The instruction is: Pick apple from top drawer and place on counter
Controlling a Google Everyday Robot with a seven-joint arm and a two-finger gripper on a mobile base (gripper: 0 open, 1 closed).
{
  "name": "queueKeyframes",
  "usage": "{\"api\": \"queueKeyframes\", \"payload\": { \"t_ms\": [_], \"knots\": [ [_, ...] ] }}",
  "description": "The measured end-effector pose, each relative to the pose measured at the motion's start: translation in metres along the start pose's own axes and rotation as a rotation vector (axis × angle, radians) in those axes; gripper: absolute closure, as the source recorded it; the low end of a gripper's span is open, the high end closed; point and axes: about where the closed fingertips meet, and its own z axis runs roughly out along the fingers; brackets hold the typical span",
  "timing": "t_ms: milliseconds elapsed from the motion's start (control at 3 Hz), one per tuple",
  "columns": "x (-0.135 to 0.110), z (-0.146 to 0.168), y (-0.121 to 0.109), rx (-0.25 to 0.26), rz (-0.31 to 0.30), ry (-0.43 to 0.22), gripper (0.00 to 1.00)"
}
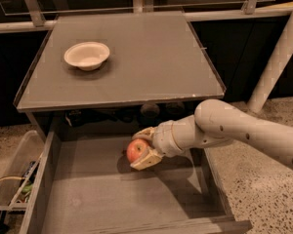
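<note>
The small red apple [136,150] is in the open top drawer [97,199], near its back middle. My gripper [139,150] reaches in from the right, with one pale finger [144,132] above the apple and the other finger [147,160] below it, closed on it. The apple is slightly above the drawer bottom, with a shadow under it. The counter [151,57] lies above and behind the drawer.
A shallow cream-white bowl [87,55] stands on the counter's left part. A clear plastic bin [12,179] of clutter sits left of the drawer. A pale slanted post [276,62] stands at the right. The floor is speckled.
</note>
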Motion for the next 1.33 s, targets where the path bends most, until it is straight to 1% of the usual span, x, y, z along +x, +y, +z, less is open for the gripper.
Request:
{"api": "queueKeyframes", "payload": {
  "t_ms": [333, 667, 1000, 1333],
  "knots": [
    [-0.032, -0.033, -0.001, 0.001, -0.061, -0.009, 1.0],
    [-0.068, -0.08, -0.014, 0.038, -0.137, -0.01, 1.0],
    [-0.1, -0.131, -0.038, 0.1, -0.199, 0.008, 1.0],
    [-0.118, -0.166, -0.06, 0.149, -0.23, 0.011, 1.0]
  ]
}}
